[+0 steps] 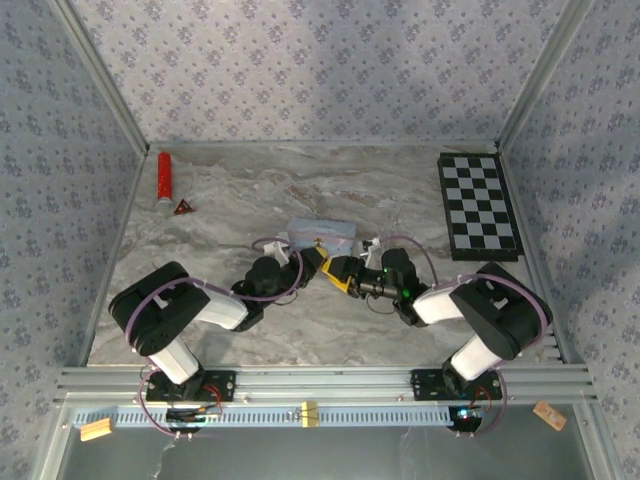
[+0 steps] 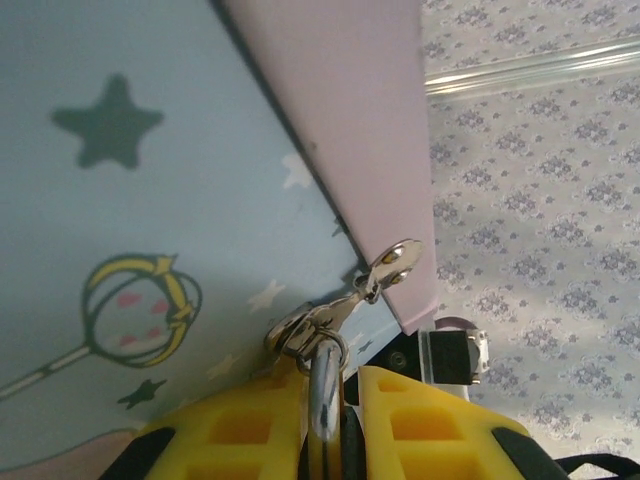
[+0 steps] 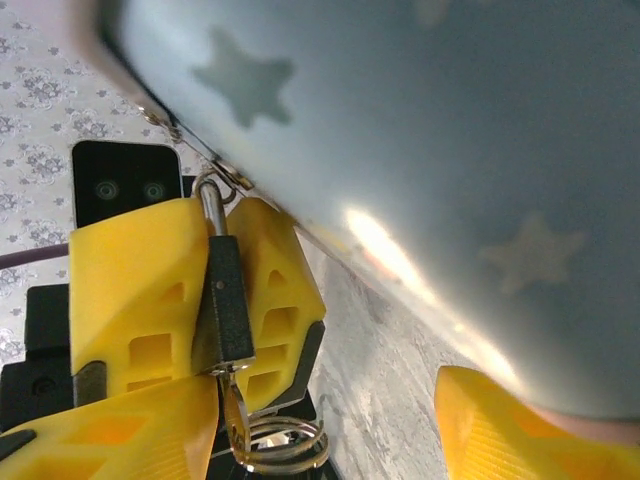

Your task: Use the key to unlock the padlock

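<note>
The pastel tin lies mid-table, and both grippers meet at its near side. In the left wrist view my left gripper is shut on the padlock, whose metal shackle passes through the tin's hasp. The right wrist view shows the black padlock pinched between the left arm's yellow fingers. The key sticks out of the padlock's lower end with its wire ring hanging below. My right gripper stands open around that end, its fingers apart and gripping nothing.
A red cylinder and a small red triangle lie at the back left. A checkerboard sits at the back right. Patterned walls with metal rails enclose the marble table.
</note>
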Robot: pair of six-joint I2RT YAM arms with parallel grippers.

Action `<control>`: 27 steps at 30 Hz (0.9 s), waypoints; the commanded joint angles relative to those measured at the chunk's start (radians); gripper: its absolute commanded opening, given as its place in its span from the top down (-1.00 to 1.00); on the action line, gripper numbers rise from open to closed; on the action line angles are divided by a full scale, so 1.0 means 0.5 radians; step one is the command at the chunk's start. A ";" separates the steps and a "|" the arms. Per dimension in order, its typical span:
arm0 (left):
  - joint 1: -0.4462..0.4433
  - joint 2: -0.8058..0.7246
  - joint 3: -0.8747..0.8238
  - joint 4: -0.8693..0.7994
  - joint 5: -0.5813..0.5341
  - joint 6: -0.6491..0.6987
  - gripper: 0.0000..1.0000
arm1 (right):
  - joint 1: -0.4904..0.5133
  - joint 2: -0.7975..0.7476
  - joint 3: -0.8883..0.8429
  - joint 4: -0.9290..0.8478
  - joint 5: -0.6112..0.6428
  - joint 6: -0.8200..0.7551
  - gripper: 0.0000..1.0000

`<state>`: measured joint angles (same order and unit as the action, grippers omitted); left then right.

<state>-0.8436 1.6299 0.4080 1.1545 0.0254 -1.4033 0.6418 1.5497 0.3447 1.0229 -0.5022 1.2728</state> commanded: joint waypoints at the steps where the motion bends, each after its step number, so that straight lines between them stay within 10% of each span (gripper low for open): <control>1: 0.000 -0.048 0.009 -0.081 0.140 0.055 1.00 | -0.031 -0.179 -0.018 0.067 0.159 -0.105 -0.22; 12: 0.013 0.011 -0.009 0.001 0.070 -0.055 1.00 | 0.149 -0.579 -0.130 -0.312 0.544 -0.275 -0.14; 27: -0.049 0.056 0.055 0.058 0.063 -0.105 1.00 | 0.360 -0.364 -0.211 0.001 0.808 -0.042 0.11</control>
<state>-0.8574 1.6493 0.4072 1.1030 0.0582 -1.4429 0.8097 1.3388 0.2298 0.9665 -0.1280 1.2236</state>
